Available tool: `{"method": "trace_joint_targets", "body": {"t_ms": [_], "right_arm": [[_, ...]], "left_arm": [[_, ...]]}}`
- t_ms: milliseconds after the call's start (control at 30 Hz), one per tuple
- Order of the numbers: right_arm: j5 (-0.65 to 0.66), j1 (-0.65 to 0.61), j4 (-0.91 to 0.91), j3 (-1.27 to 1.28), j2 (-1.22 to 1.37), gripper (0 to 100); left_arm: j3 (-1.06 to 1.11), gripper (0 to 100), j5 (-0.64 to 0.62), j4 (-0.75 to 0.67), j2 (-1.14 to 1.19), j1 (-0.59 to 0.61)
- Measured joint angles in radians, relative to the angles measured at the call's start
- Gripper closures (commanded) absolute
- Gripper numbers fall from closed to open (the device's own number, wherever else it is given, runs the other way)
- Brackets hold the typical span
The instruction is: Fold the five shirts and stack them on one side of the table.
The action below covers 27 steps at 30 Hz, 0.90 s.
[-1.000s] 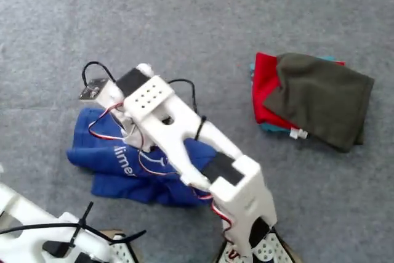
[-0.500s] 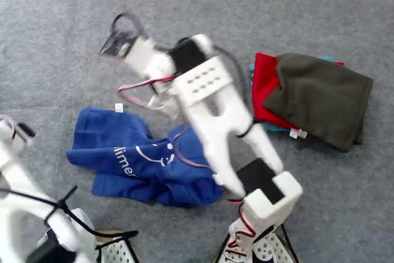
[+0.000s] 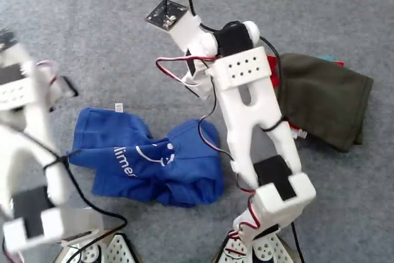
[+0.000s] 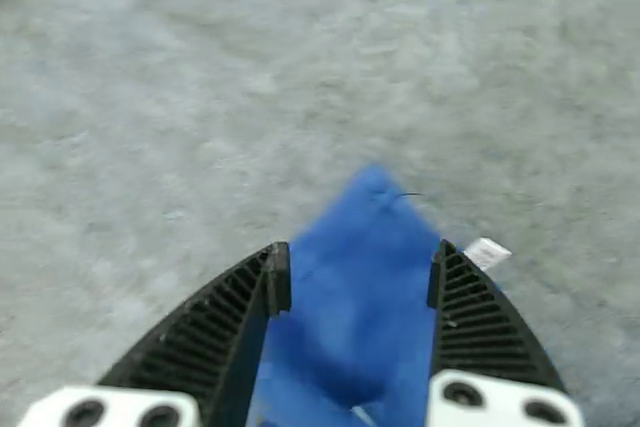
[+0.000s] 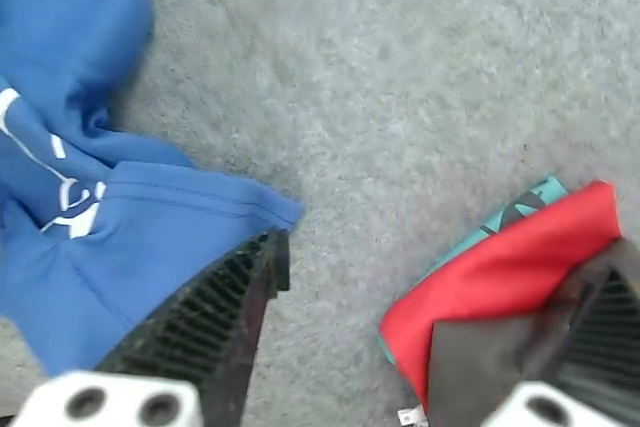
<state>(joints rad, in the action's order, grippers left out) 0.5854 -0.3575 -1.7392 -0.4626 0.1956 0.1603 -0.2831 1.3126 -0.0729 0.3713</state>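
from above: the olive shirt [image 3: 326, 100] tops a folded stack on the worktop's [image 3: 92, 29] right side; the blue shirt [image 3: 154, 164] lies crumpled, not yet folded. left wrist: your left gripper [image 4: 360, 252] hangs over it, jaws spread. right wrist: your right gripper [image 5: 440, 267], jaws spread and empty, sits between it and the red shirt [image 5: 500, 277]; you've likely three stacked.

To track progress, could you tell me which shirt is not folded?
The blue shirt, lying crumpled alone; the olive shirt, red shirt and teal shirt sit folded in one stack.
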Motion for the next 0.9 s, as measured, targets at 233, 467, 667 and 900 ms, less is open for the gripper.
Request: {"method": "trace_joint_targets", "body": {"t_ms": [233,467,667,900], "right_arm": [[0.072,0.023,0.025,0.000,0.086,77.9],[0.080,0.029,0.089,0.000,0.120,96.6],[0.080,0.029,0.103,0.000,0.123,96.6],[0.080,0.028,0.103,0.000,0.123,96.6]], "left_arm": [[-0.304,76,-0.235,0.044,0.368,-0.072],[-0.617,76,-0.390,0.285,0.614,-0.072],[-0.729,76,-0.436,0.358,0.746,-0.069],[-0.746,76,-0.460,0.362,0.853,-0.038]]}}
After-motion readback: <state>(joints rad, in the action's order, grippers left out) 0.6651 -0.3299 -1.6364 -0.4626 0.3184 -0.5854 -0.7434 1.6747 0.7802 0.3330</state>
